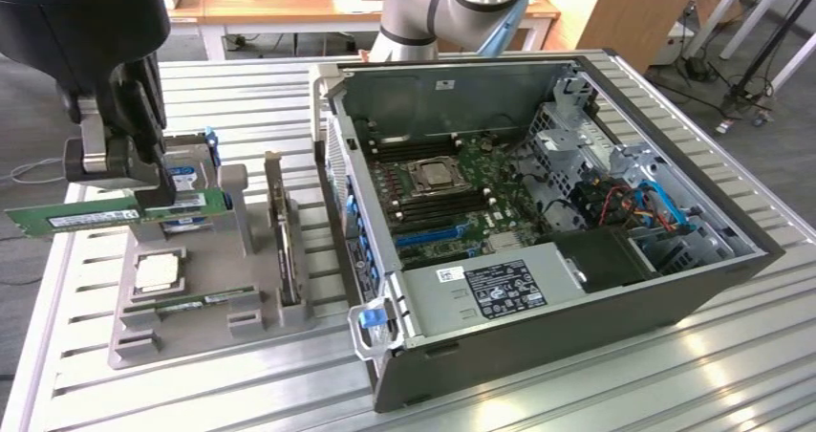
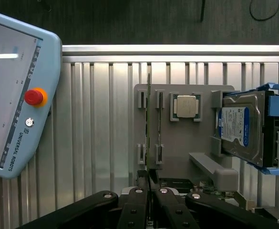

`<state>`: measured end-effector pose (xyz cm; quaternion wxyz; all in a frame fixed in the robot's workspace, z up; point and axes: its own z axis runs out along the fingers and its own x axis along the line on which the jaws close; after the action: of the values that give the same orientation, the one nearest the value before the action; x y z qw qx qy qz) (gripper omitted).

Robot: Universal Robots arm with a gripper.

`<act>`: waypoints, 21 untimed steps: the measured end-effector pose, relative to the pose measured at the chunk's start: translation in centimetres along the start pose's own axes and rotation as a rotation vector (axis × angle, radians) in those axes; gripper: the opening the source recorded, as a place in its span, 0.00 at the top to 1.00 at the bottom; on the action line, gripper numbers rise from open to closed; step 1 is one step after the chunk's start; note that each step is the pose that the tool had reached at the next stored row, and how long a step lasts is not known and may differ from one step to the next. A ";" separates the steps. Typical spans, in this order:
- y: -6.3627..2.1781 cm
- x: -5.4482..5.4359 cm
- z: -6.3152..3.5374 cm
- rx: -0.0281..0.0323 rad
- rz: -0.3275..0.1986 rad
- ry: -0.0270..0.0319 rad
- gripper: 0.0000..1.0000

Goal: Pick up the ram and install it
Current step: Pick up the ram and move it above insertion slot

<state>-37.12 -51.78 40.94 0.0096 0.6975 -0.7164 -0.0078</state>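
My gripper (image 1: 125,185) is shut on the ram (image 1: 90,218), a long green stick with dark chips. I hold it level in the air above the grey holder tray (image 1: 191,341), at the exterior view's left. In the wrist view the ram (image 2: 148,129) appears edge-on as a thin line running out from between my black fingers (image 2: 138,202). A second green stick (image 1: 194,305) lies in the tray's front slots. The open computer case (image 1: 714,289) stands to the exterior view's right, its motherboard (image 1: 491,212) and dark memory slots (image 1: 411,150) exposed.
The tray also carries a square silver processor (image 1: 159,271), an upright grey expansion card (image 1: 278,231) and a hard drive in a blue bracket (image 2: 242,126). A teach pendant with a red button (image 2: 15,95) lies on the slatted metal table (image 1: 637,384).
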 end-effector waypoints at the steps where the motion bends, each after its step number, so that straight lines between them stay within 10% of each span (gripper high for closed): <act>1: -0.01 0.0 -0.01 -0.0001 0.000 0.0000 0.89; 10: -1.94 -0.1 -0.05 -0.0001 -0.001 -0.0001 0.89; 21: -6.50 -0.2 -0.17 -0.0001 -0.015 -0.0023 0.89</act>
<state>-30.61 -51.78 40.94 0.0088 0.7027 -0.7114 -0.0087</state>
